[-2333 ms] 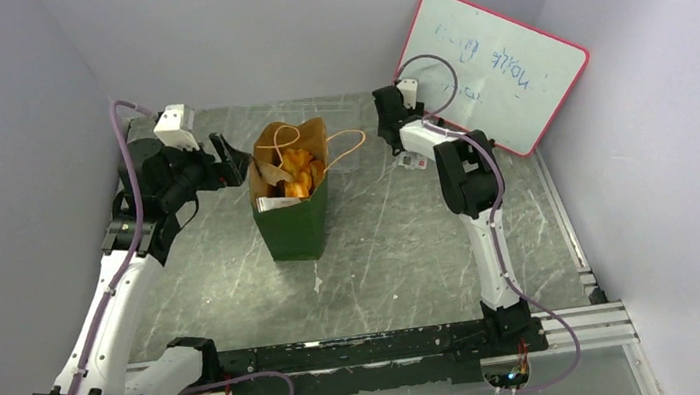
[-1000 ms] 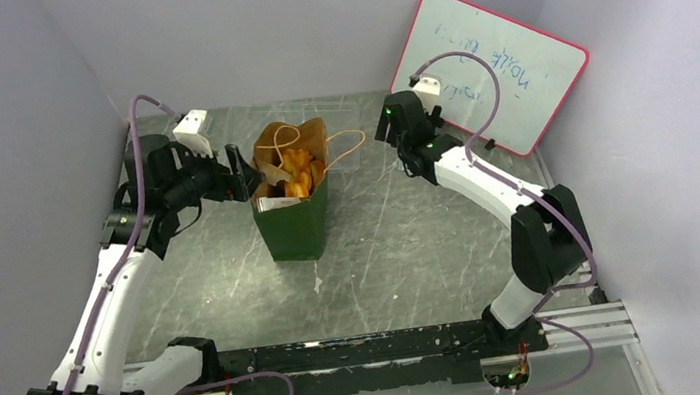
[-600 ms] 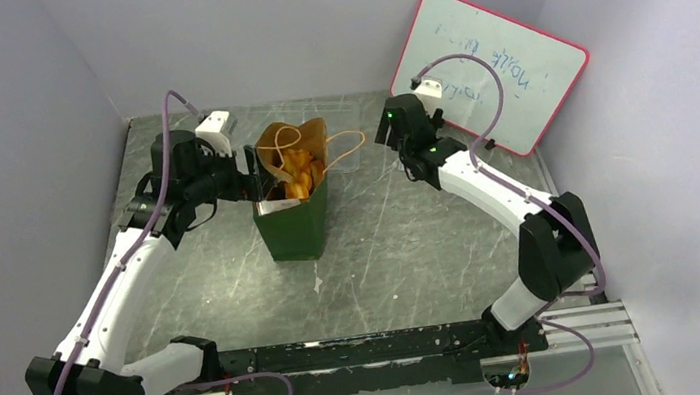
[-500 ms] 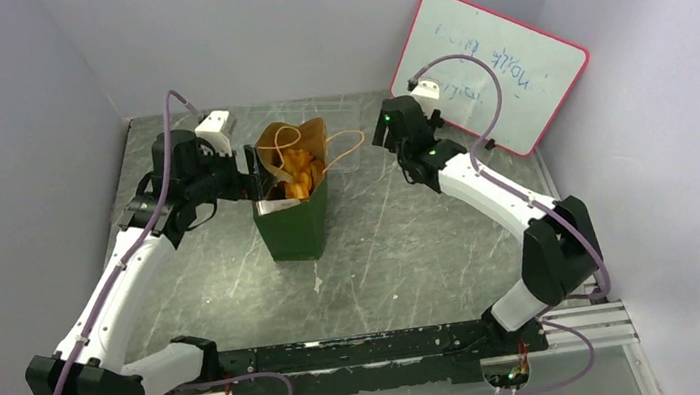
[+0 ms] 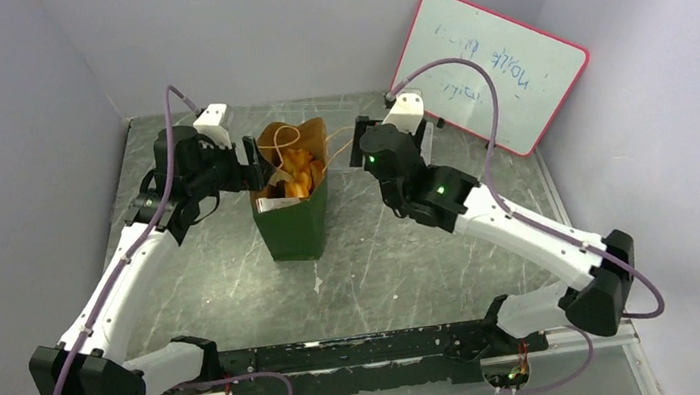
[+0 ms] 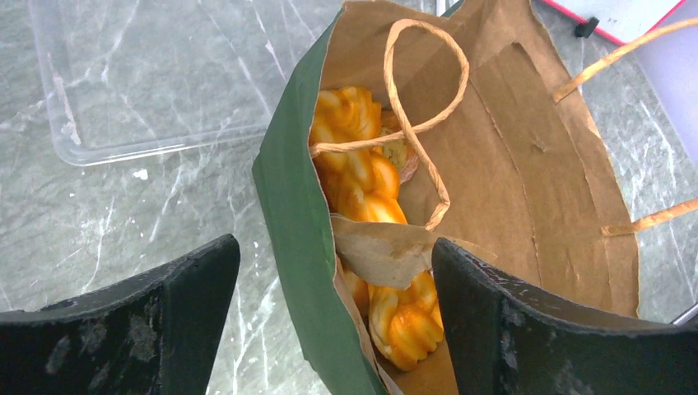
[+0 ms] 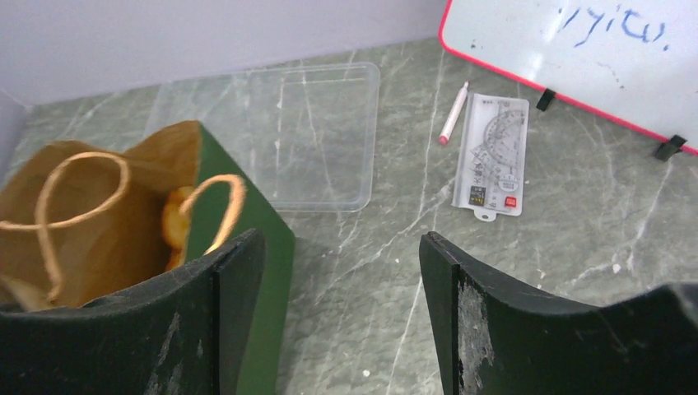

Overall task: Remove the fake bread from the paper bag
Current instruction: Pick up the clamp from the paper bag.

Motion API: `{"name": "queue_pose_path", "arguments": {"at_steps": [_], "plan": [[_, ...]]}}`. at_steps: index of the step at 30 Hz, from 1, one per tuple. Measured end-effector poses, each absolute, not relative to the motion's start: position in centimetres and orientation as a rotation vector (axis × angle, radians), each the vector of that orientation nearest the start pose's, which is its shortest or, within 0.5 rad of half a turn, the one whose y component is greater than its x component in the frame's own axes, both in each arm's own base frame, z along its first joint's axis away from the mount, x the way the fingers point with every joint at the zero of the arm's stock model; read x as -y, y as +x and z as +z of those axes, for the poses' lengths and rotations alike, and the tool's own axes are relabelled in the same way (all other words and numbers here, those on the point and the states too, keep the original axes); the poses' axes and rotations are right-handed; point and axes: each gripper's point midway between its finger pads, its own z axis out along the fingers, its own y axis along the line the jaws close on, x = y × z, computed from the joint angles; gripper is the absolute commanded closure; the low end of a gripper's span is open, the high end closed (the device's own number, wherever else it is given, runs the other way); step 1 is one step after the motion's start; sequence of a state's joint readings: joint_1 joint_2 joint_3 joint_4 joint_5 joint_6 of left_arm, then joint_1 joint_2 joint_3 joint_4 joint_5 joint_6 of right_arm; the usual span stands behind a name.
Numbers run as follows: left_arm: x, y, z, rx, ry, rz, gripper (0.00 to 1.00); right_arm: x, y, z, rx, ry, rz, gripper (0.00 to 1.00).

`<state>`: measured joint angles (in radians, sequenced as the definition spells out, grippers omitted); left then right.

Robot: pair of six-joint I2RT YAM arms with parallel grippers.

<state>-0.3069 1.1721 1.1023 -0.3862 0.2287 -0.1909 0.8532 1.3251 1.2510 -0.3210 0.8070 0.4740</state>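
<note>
One paper bag (image 5: 295,226) stands upright; my left gripper (image 6: 333,251) gapes wide astride its left wall; my right gripper (image 7: 342,243) gapes empty just beside its right wall; inside, two orange pieces of fake bread (image 6: 362,173) show, any others hidden.

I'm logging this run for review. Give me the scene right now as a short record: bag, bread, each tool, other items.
bag: upright, mouth open
bread: orange pieces inside the bag, none taken out
left tool: open, astride the bag's rim, empty
right tool: open, beside the bag's other side, empty
tray: clear, flat, behind the bag
whiteboard: leaning at far right
pen, ruler: lying by the whiteboard
</note>
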Motion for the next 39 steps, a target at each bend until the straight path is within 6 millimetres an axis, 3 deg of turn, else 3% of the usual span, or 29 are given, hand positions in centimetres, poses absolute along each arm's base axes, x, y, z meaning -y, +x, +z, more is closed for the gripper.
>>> {"name": "queue_pose_path", "arguments": {"at_steps": [7, 12, 15, 21, 25, 32, 39], "plan": [[15.9, 33.8, 25.6, -2.017, 0.262, -0.561, 0.25, -23.2, 28.6, 34.7, -1.755, 0.132, 0.151, 0.27], [16.1, 33.9, 25.3, -2.008, 0.268, -0.572, 0.39, -26.0, 25.1, 37.0, -1.733, 0.07, 0.19, 0.27], [16.3, 33.9, 24.8, -2.007, 0.272, -0.585, 0.5, -28.9, 23.2, 37.8, -1.729, 0.014, 0.215, 0.27], [17.0, 33.7, 24.4, -1.999, 0.287, -0.635, 0.73, -33.6, 21.6, 35.8, -1.762, -0.085, 0.207, 0.27], [17.5, 33.6, 24.8, -1.975, 0.297, -0.669, 0.77, -35.5, 21.1, 34.2, -1.793, -0.119, 0.219, 0.27], [18.5, 33.4, 25.4, -1.952, 0.293, -0.746, 0.87, -38.9, 20.6, 34.4, -1.822, -0.112, 0.275, 0.27], [19.4, 33.2, 25.6, -1.932, 0.273, -0.821, 0.89, -39.5, 20.0, 33.5, -1.868, -0.105, 0.31, 0.29]]}}
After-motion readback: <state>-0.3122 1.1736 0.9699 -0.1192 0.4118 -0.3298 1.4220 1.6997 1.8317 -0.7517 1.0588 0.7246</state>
